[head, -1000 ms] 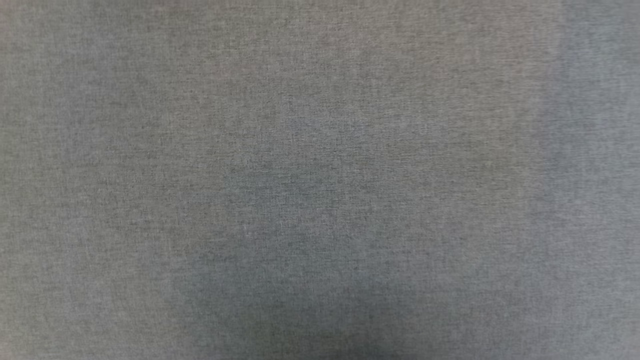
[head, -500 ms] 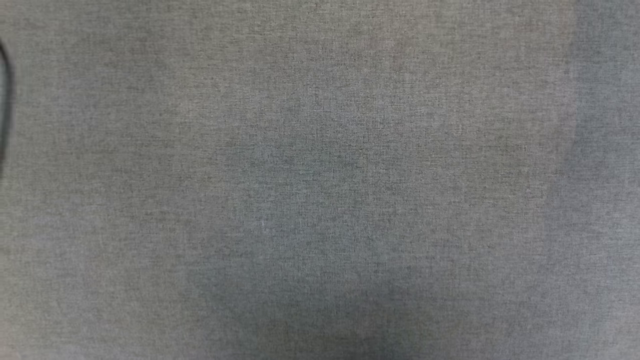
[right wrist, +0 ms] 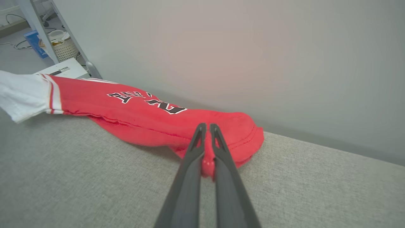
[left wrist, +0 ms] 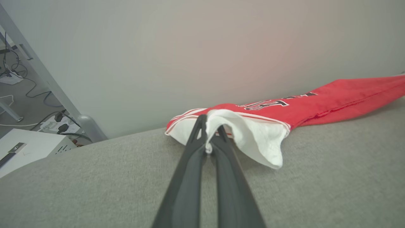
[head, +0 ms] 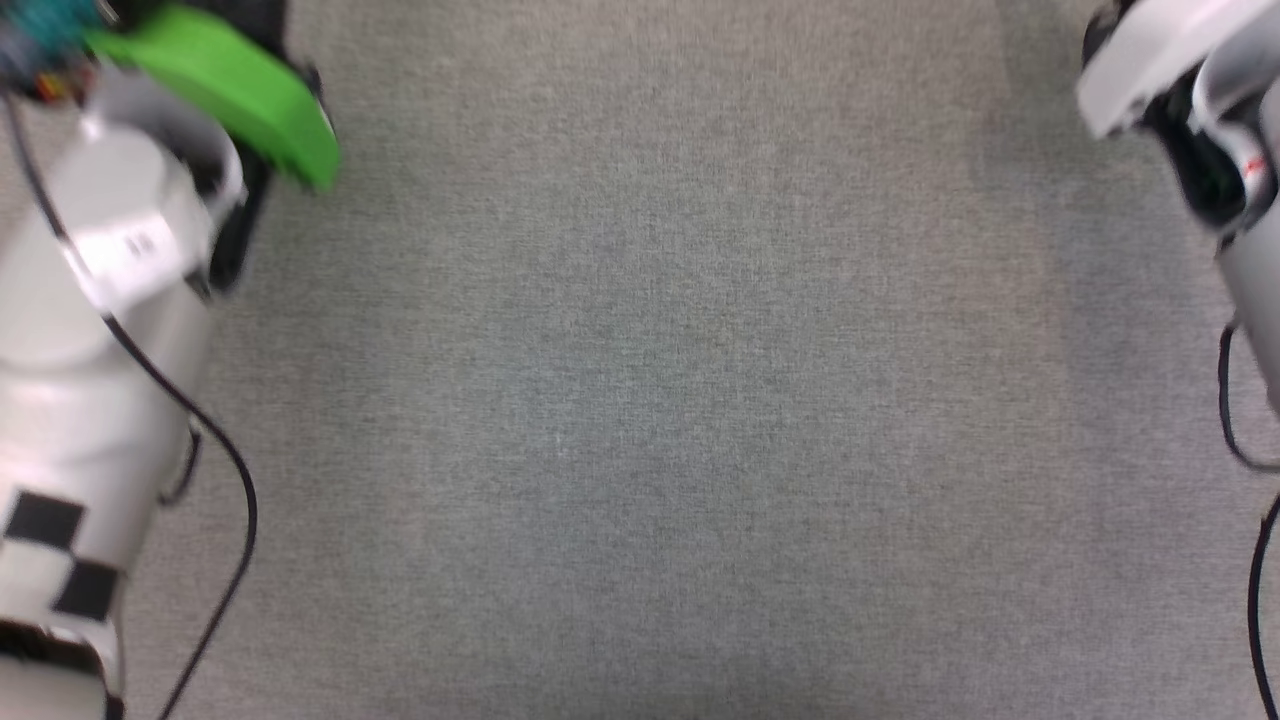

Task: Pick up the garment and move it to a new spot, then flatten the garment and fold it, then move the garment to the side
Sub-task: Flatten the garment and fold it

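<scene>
The red jersey-style T-shirt [left wrist: 316, 104], white-sleeved with black lettering, lies stretched along the grey woven surface [left wrist: 316, 190] beside a pale grey wall [left wrist: 190, 47]. The left gripper [left wrist: 210, 128] is clamped tight on a white sleeve, with the shirt running off toward 2 o'clock. The right gripper [right wrist: 205, 128] pinches the red hem, and the fabric extends toward 10 o'clock.

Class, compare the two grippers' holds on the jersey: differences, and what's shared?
The left gripper pinches the white sleeve; the right gripper pinches the red hem. The sleeve droops in a loose flap beside the left fingers; the hem bunches between the right fingers. Both are shut on the jersey.
</scene>
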You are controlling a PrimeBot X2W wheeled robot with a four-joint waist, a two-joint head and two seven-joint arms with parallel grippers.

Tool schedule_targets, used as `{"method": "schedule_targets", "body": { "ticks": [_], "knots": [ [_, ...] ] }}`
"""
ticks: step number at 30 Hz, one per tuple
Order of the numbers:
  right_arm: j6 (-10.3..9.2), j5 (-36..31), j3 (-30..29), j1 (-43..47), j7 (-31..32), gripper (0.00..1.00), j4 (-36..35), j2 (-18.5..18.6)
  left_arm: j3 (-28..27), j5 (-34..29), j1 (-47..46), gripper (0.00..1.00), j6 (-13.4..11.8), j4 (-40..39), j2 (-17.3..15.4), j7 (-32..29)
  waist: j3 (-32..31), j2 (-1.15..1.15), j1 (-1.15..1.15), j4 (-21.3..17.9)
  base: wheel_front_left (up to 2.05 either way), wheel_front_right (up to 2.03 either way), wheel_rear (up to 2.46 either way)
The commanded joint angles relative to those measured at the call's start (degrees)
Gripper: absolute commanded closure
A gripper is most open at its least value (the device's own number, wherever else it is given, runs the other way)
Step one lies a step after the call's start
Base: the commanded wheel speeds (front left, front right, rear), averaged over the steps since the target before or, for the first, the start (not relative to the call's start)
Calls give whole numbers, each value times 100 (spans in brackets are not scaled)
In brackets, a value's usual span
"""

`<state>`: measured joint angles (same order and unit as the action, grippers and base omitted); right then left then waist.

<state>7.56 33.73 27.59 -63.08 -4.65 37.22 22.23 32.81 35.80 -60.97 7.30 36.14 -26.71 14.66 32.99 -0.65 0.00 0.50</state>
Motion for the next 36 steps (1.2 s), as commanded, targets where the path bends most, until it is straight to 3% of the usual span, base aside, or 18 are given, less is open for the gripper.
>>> {"method": "schedule_targets", "body": {
  "ticks": [1, 8, 15, 28, 36],
  "knots": [
    [-8, 143, 74, 288, 23, 100, -58, 132, 21, -30, 388, 100, -26, -55, 33, 33, -688, 65, 0, 165, 0, 0, 0],
    [-8, 722, 424, 1544, 300, 100, -108, 504, 164, 220, 1987, 100, -161, -147, 95, 3, -1503, 65, 0, 322, 0, 0, 0],
    [-8, 1522, 492, 2514, 611, 100, -337, 765, 281, 468, 3123, 100, -250, -560, -111, -211, -2156, 65, 0, 393, 0, 0, 0],
    [-8, 2504, 426, 4184, 1328, 100, -1227, 1364, 469, 928, 4999, 100, -601, -2375, -985, -1067, -3019, 65, 0, 407, 0, 0, 0],
    [-8, 3005, 14, 5542, 1952, 100, -1945, 1654, 637, 1192, 6137, 100, -1006, -3758, -1552, -1579, -3424, 65, 0, 394, 0, 0, 0]
  ]
}}
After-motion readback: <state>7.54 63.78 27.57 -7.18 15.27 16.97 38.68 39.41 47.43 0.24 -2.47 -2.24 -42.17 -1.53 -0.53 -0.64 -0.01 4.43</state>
